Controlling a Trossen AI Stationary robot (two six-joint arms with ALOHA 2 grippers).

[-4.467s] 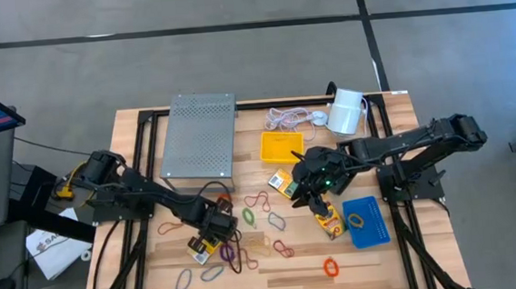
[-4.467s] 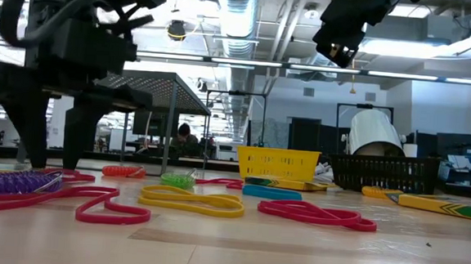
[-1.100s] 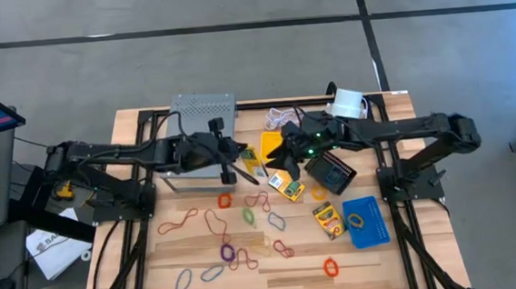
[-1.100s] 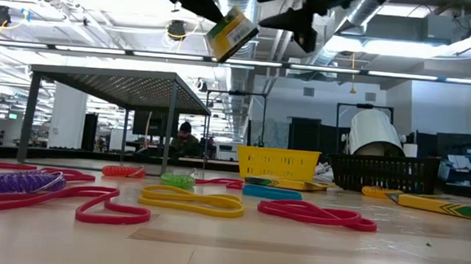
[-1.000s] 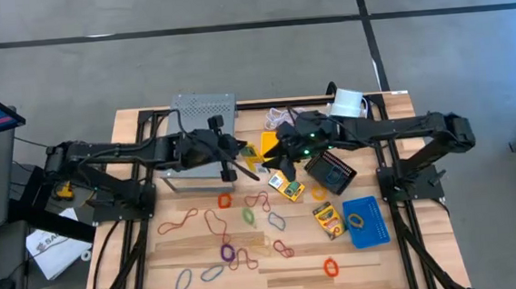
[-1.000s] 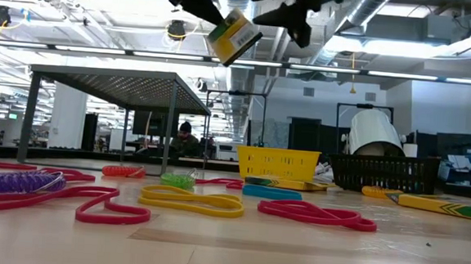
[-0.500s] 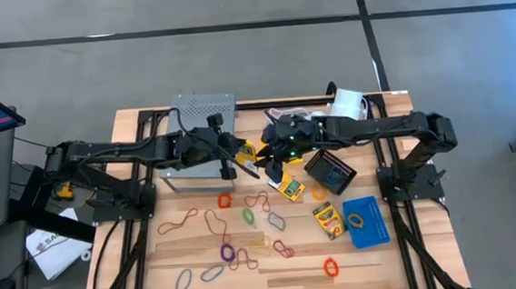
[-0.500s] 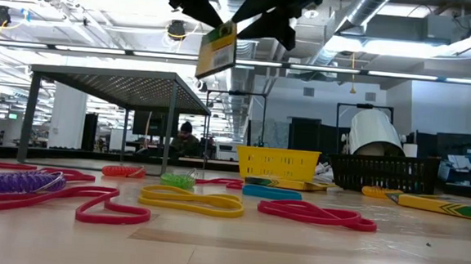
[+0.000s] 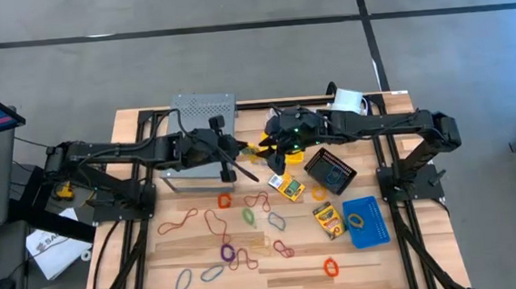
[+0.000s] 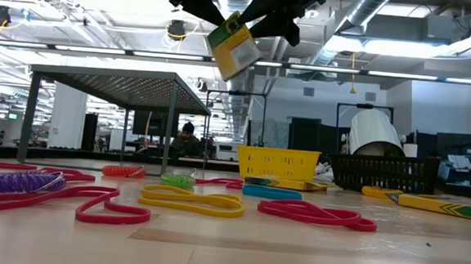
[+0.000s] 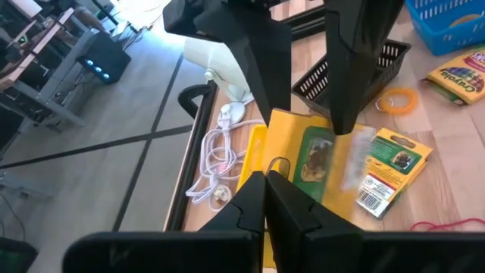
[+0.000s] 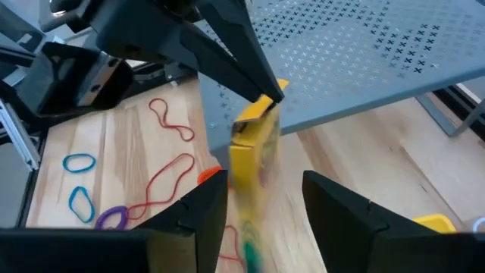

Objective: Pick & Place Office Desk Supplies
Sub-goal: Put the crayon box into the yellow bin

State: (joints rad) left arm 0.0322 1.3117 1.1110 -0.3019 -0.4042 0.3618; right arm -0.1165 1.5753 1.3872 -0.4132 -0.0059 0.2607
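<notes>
Sorting of desk supplies, early stage, most items still loose on the table (image 9: 394,262)

- Crayon box in hand (image 10: 233,46): held high above the table near its far middle, pinched at one corner by the left gripper (image 12: 261,91), whose fingers are clenched on it. It hangs tilted, above the top of the raised perforated metal shelf (image 9: 204,125) in the low view.
- Right gripper (image 12: 261,216): fingers spread apart on either side of the same box, not yet closed on it. A hand-over between the arms is judged to be in progress.
- Yellow tray (image 10: 277,163): at the far middle of the table, beneath the two grippers. Its contents cannot be told.
- Black mesh tray (image 9: 330,170): just right of the yellow tray; contents cannot be told.
- Blue tray (image 9: 366,222): near the right edge, with one yellow band loop (image 9: 357,218) lying inside, the only item seen stowed.
- Crayon boxes left out: one (image 9: 289,187) between the yellow and black trays, one (image 9: 328,220) just left of the blue tray.
- Rubber bands (image 9: 234,252): many loops in red, purple, green, blue and orange are spread over the near half of the table, none gathered.
- White cord (image 11: 220,155) and white cylinder (image 9: 350,102): at the far edge, untouched.

Remaining, as judged: the held box, two loose boxes and nearly all bands are still to be placed
</notes>
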